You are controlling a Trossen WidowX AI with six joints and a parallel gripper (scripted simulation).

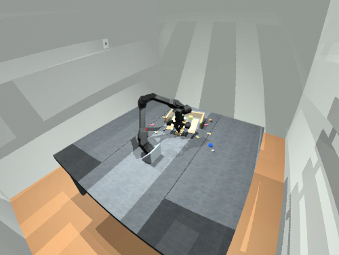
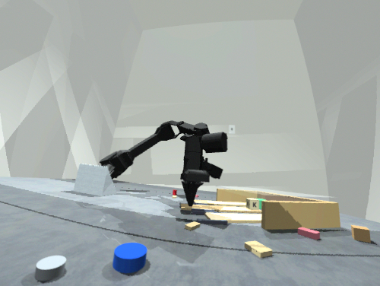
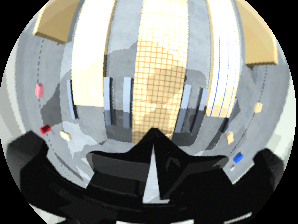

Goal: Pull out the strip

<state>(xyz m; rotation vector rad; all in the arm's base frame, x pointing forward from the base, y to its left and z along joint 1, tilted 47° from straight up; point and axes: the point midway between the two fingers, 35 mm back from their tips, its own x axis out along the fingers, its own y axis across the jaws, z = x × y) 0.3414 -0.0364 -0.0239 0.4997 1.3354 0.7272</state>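
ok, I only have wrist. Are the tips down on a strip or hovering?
Observer: Exterior shows the shut gripper pointing straight down, tips at the near end of a strip. Contact looks likely, not certain.
Operator: Which cube is the labelled one? Can't read it here.
Observer: It reads K. That cube sits at the strips' far end, beside the tray wall, with a green cube just behind it.
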